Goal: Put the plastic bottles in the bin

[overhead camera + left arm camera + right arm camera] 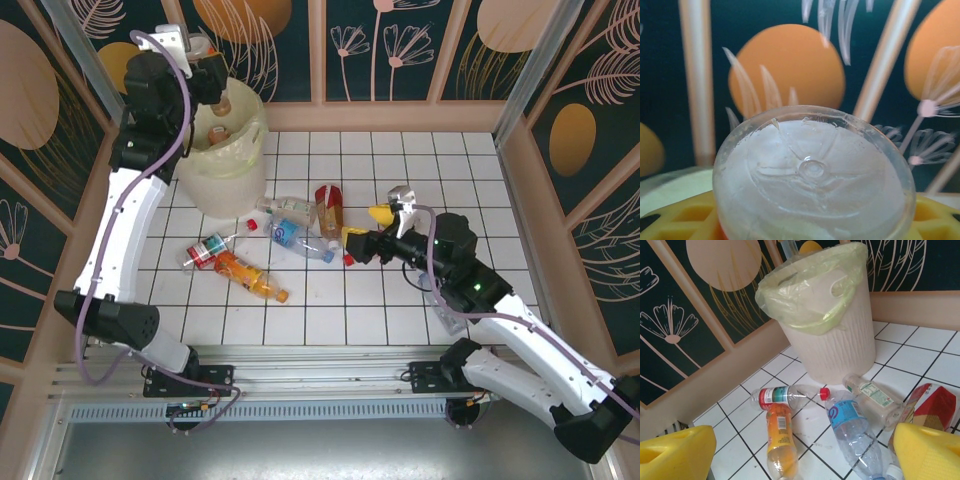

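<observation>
Held bottle [812, 170] is right up against the left wrist camera, clear moulded base first, pinched between yellow fingers [682, 217], with a hint of orange low on its side. So the left gripper [213, 78] is closed on it. Top view: that gripper hangs over the mouth of the bin [225, 170] at the far left of the bench [330, 320], bottle pointing down at the opening. Can't tell whether its lower end is below the rim. The bin is white, upright and lined with a pale yellow bag [805, 315]. At least one bottle lies inside, too small to describe. The right gripper [366, 226] sits high over mid-bench, jaws spread wide with nothing between them, facing the bin. Five loose bottles lie flat on the tiles between it and the bin. The red-label bottle [787, 396] is clear with a red cap. The orange bottle [780, 435] is just beside it, on the near side. The blue-label bottle [850, 425] is clear and crumpled. The pale bottle [872, 397] has a green-and-white label and lies near the foot of the bin, up against the blue-label one. The red-wrapped bottle [930, 407] is the closest to the right gripper.
</observation>
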Tool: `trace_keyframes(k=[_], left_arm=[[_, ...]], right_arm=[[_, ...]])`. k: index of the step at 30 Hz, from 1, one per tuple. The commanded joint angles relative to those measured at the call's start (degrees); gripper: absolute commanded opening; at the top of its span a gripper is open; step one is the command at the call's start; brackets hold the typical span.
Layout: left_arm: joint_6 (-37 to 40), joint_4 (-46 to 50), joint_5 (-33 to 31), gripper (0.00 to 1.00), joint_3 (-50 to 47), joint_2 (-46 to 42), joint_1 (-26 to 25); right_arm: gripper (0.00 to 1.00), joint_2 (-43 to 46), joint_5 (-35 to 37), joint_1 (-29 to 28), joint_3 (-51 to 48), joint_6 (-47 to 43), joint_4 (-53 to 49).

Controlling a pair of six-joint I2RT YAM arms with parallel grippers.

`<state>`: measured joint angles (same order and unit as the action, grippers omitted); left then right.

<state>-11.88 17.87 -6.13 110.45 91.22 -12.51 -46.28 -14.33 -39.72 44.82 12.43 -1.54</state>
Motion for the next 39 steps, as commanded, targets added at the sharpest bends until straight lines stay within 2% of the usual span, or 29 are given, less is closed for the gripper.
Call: trace_keyframes(k=[1,12,15,23,28,31,39], left_arm=[[6.6,5.1,-7.5,0.55,3.7,4.2,1.5],[15.5,12.2,-14.6,0.56,11.2,16.2,3.2],[16.1,17.0,-14.9,0.56,15.7,21.2,3.5],[16.3,19.4,-16.4,0.57,18.6,28.0,3.6],[14.8,21.2,-15.5,0.61,18.3,30.4,3.7],[14.3,21.6,-15.3,0.70,18.3,30.6,3.8],[11.9,23.0,-13.9,0.82,18.4,28.7,4.0]], right_arm=[[0.92,0.2,1.3,0.1,-0.8,0.7,-0.4],[0.92,-0.2,1.6,0.1,-0.3,1.0,-2.0],[0.92,-0.2,2.0,0.1,-0.4,0.9,-1.9],[0.92,-1.1,3.4,0.1,0.4,0.1,-4.1],[0.92,-1.4,6.2,0.1,0.9,0.2,-5.5],[0.92,-1.2,7.2,0.1,1.1,0.5,-6.8],[0.91,0.5,14.9,0.1,0.6,2.6,-10.8]])
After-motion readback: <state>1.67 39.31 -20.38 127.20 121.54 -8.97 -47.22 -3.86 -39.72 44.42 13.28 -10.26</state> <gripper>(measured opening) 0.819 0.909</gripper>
